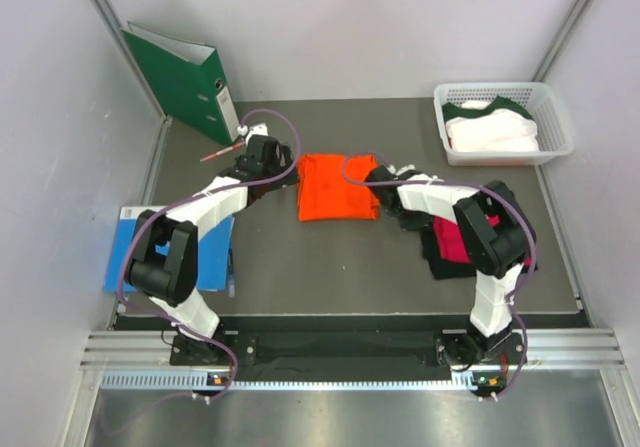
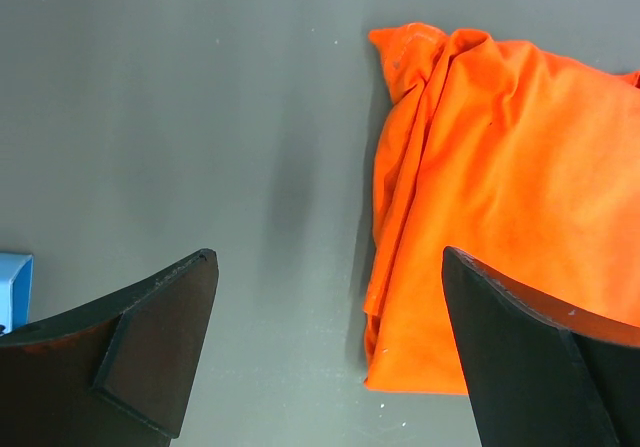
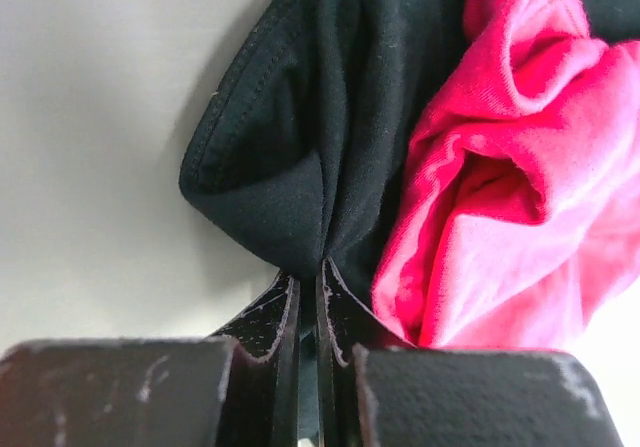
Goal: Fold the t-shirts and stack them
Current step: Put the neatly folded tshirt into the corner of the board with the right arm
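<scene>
The bright orange t-shirt (image 1: 337,187) lies folded at the table's middle. My left gripper (image 1: 283,183) hovers open at its left edge; in the left wrist view the orange t-shirt (image 2: 500,187) reaches between the wide-apart fingers (image 2: 160,337), and the left gripper (image 2: 330,259) holds nothing. My right gripper (image 1: 408,212) is just right of the orange shirt. In the right wrist view the right gripper (image 3: 320,265) is shut on a bunched fold of the black t-shirt (image 3: 320,117), with the magenta pink t-shirt (image 3: 510,197) crumpled against it. Both lie in a heap (image 1: 450,245) under the right arm. The white t-shirt (image 1: 492,132) sits in the basket.
A white basket (image 1: 555,117) stands at the back right. A green ring binder (image 1: 185,82) leans at the back left, a red pen (image 1: 218,153) beside it. A flat blue folder (image 1: 125,252) lies at the left edge. Grey walls close both sides.
</scene>
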Robot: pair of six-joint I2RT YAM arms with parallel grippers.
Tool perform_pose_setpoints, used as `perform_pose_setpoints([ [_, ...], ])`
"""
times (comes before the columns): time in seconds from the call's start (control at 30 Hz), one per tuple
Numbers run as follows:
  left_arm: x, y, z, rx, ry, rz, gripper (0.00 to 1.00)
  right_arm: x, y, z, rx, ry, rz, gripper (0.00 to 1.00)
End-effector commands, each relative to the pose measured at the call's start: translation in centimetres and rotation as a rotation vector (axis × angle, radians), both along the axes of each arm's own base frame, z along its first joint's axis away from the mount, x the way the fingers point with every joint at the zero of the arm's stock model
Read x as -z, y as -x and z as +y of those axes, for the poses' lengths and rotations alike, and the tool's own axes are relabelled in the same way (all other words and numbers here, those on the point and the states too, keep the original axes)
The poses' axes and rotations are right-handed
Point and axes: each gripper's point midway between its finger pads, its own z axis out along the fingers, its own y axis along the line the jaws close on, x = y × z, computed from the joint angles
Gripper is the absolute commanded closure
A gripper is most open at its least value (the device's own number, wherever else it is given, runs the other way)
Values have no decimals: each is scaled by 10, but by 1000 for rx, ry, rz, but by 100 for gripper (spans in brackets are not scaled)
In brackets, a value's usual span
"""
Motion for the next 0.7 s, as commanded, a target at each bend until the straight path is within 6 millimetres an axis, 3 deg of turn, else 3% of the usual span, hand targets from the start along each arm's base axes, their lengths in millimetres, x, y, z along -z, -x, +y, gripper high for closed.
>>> perform_pose_setpoints([
  [0.0, -30, 0, 3, -3, 15, -66, 2, -6, -25, 103, -100, -275, -81, 100],
  [0.07, -32, 1, 3, 1, 16, -69, 2, -1, -23, 136, -142, -312, -60, 100],
  [0.17, -37, 4, 1, 21, 23, -72, 2, 1, -23, 169, -166, -339, -51, 98],
  [0.2, -40, 5, 0, 29, 24, -77, 2, 2, -20, 175, -173, -337, -43, 91],
  [0.23, -40, 6, -1, 40, 29, -75, 2, 1, -21, 179, -175, -341, -46, 72],
  [0.33, -40, 12, 0, 55, 21, -69, 2, -11, -23, 184, -184, -363, -79, 33],
  [0.4, -37, 16, 0, 63, 21, -62, 2, -29, -24, 179, -187, -374, -127, 21],
  [0.43, -35, 18, 0, 66, 19, -61, 2, -50, -27, 178, -196, -400, -182, 15],
  [0.5, -23, 22, 1, 67, 21, -48, 2, -64, -25, 174, -205, -417, -220, 13],
  [0.53, -18, 23, 0, 68, 25, -41, 3, -88, -30, 173, -212, -454, -284, 14],
  [0.6, 0, 28, -3, 84, 40, -9, 5, -102, -30, 166, -213, -473, -331, 13],
  [0.63, 7, 28, -5, 88, 50, -11, 6, -123, -32, 167, -216, -519, -393, 14],
  [0.67, 18, 28, -7, 91, 52, 7, 7, -125, -32, 163, -214, -537, -407, 14],
])
